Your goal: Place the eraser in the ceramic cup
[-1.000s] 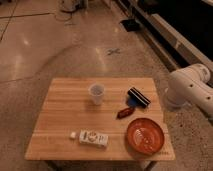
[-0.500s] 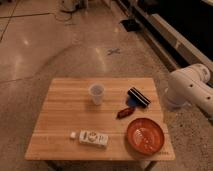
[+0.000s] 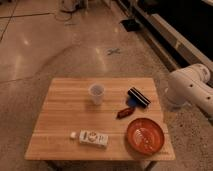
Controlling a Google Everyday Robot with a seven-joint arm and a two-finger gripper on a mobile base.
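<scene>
1. One wooden desk (image 3: 65, 125) fills the lower middle of the frame, sitting on a shiny speckled floor.
2. One white cup (image 3: 96, 93) stands upright a bit above the desk's centre, with nothing touching it.
3. One eraser (image 3: 138, 97), black with a white stripe, lies at an angle in the desk's upper right, well apart from the cup.
4. One flat blue thing (image 3: 130, 103) pokes out right at the eraser's lower-left side.
5. One small dark red object (image 3: 124, 113) lies just below that.
6. One orange bowl (image 3: 144, 135) sits at the lower-right corner of the desk.
7. One white pack (image 3: 93, 137) lies flat near the bottom edge, left of the bowl.
8. One white robot arm (image 3: 192, 87) bulges in from the right edge of the frame, off to the side of the desk.
9. The end effector is out of shot past that edge, so I can't tell if it's released or clenched.
</scene>
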